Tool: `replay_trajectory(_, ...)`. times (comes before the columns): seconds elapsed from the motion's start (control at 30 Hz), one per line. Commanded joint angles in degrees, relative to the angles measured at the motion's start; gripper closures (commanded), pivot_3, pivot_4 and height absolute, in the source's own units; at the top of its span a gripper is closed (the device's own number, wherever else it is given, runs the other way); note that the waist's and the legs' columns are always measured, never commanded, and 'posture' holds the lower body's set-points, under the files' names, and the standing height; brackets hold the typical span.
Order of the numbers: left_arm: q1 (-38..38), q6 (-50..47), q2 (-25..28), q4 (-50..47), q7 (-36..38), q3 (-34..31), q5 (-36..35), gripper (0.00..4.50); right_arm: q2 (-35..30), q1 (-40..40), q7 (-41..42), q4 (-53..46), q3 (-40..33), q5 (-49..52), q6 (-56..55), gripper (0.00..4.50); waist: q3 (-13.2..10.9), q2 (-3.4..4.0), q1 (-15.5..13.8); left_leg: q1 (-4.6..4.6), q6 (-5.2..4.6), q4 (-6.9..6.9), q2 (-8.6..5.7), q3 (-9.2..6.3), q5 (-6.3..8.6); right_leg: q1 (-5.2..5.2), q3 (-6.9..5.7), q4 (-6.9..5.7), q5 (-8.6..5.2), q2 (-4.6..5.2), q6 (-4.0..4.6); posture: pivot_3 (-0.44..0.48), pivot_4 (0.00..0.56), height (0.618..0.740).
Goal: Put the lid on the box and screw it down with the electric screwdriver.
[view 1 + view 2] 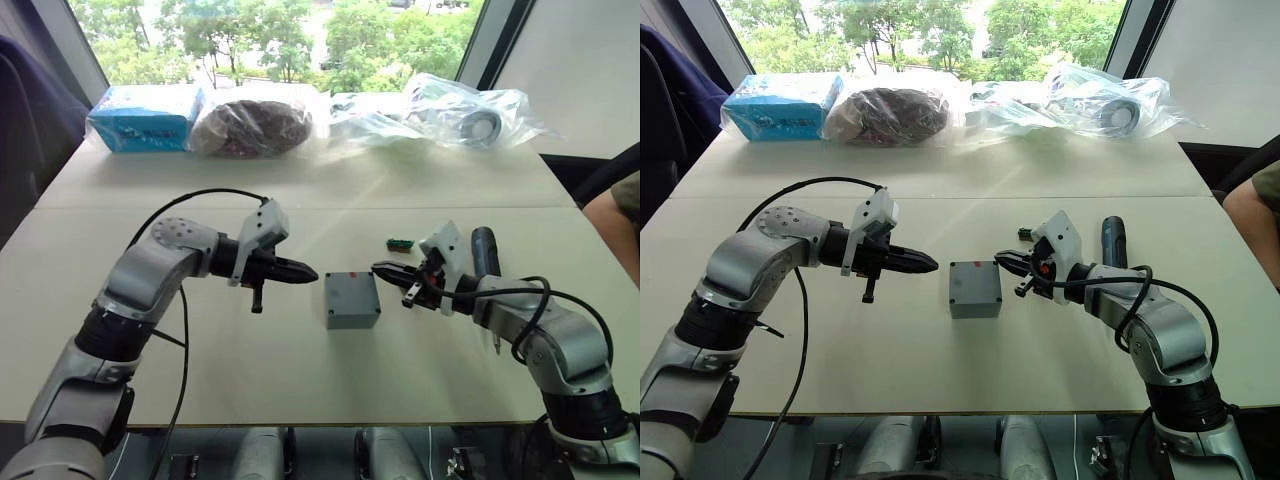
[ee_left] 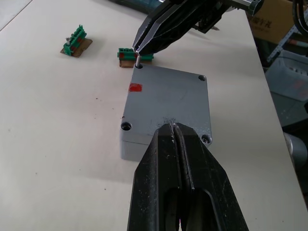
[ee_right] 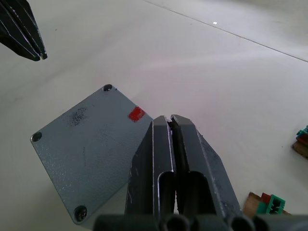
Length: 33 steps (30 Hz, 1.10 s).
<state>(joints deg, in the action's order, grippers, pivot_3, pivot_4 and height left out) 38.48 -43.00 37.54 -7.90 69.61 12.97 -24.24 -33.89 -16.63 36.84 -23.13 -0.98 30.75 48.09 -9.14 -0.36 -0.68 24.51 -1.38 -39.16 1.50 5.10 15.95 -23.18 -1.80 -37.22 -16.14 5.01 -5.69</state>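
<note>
The grey box (image 1: pixel 352 318) stands at the table's middle with the flat grey lid (image 2: pixel 168 98) lying on top, a small red mark near one edge. Screws sit in three lid corners. My left gripper (image 1: pixel 310 272) is shut and empty, its tips hovering just left of the box. My right gripper (image 1: pixel 378 267) is shut on a thin metal screw (image 2: pixel 137 60) held over the fourth corner hole. The black electric screwdriver (image 1: pixel 485 250) lies on the table behind my right wrist.
Small green connector parts (image 2: pixel 75 41) lie beyond the box near the right gripper. A blue carton (image 1: pixel 145 118) and plastic-wrapped items (image 1: pixel 255 125) line the table's far edge. A person's arm (image 1: pixel 615 215) shows at the right edge.
</note>
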Motion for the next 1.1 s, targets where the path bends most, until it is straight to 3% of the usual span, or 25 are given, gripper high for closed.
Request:
replay_trajectory(0.03, 0.59, 1.17, -0.12, -0.93, -0.02, 0.38, 0.06, 4.50, 0.01, -0.60, -0.30, -1.11, -1.94, 1.14, -0.19, 4.46, 0.00, 0.00, 0.00, 0.00, 0.00, 0.00, 0.00, 0.00, 0.00, 0.00, 0.00, 0.00, 0.00, 0.00, 0.00, 0.000, 0.150, 0.740)
replay_trajectory(0.57, 0.68, 1.39, -0.03, -0.98, -0.49, 0.42, -0.21, 4.50, -0.07, -1.38, 0.40, 0.21, 2.33, -1.64, -1.80, 4.46, 0.00, 0.00, 0.02, 0.00, -0.01, 0.00, 0.00, 0.00, 0.00, 0.00, 0.00, 0.00, 0.00, 0.00, 0.00, 0.000, 0.150, 0.740)
replay_trajectory(0.7, 0.47, 1.25, -0.01, -1.18, -0.71, 0.12, -0.52, 4.50, -0.66, -1.50, 0.77, -0.04, 2.18, -1.45, -1.43, 3.41, 0.00, 0.00, 0.00, 0.00, -0.01, 0.00, 0.00, 0.00, 0.00, 0.00, 0.00, 0.00, 0.00, 0.00, 0.00, 0.000, 0.150, 0.740)
replay_trajectory(0.73, 0.40, 1.04, -0.07, -1.28, -0.84, -0.05, -0.75, 4.50, -0.84, -1.50, 0.79, -0.21, 2.07, -1.45, -1.31, 2.81, 0.00, 0.00, -0.01, 0.00, 0.00, 0.00, 0.00, 0.00, 0.00, -0.01, 0.00, 0.00, 0.00, 0.00, 0.00, 0.000, 0.150, 0.740)
replay_trajectory(0.83, 0.48, 0.05, -0.21, -1.64, -0.63, -0.27, -1.92, 4.50, -1.56, -2.18, 0.59, -1.05, 0.78, -0.93, -0.63, 1.72, 0.00, 0.00, 0.00, 0.00, -0.01, 0.00, 0.00, 0.00, 0.00, 0.00, 0.00, 0.00, 0.00, 0.00, 0.00, 0.000, 0.150, 0.740)
replay_trajectory(1.0, 1.27, -0.88, -1.44, -2.36, -1.02, -1.00, -3.88, 4.50, -2.89, -5.37, -3.08, -1.66, -7.84, 4.64, 8.23, 1.72, 0.00, 0.00, -0.05, 0.00, 0.00, 0.00, 0.00, 0.00, 0.00, 0.00, 0.00, 0.00, 0.00, 0.01, 0.00, 0.000, 0.150, 0.740)
replay_trajectory(1.1, 2.91, -0.65, -2.41, -2.22, -1.07, -1.42, -4.83, 4.50, -8.17, -9.38, -3.94, 0.51, -15.11, 9.02, 19.57, 1.72, -0.01, 0.00, -0.17, 0.02, 0.00, -0.01, -0.01, 0.00, 0.00, 0.01, -0.01, 0.00, 0.00, 0.04, 0.00, 0.000, 0.150, 0.740)
